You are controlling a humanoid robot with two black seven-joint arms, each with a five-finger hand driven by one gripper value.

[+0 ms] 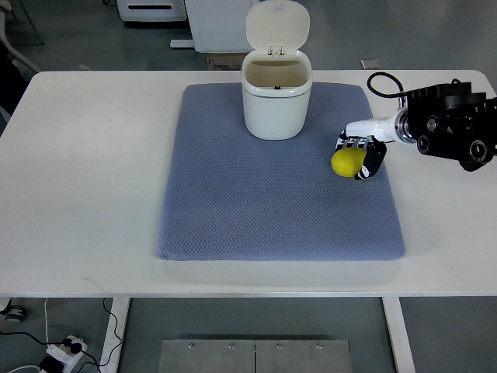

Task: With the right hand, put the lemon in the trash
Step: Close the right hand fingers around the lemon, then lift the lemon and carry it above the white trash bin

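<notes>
While it rests on the blue mat (272,210), the right hand (363,152) curls its fingers around the lemon (346,162).

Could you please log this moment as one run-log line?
right hand: fingers curled on lemon | lemon: on blue mat | trash can: lid open | left hand: out of view

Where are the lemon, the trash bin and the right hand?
lemon (346,162), top view, on its yellow skin.
trash bin (276,116), top view, on its white front wall.
right hand (365,151), top view, on its middle, beside the lemon.
</notes>
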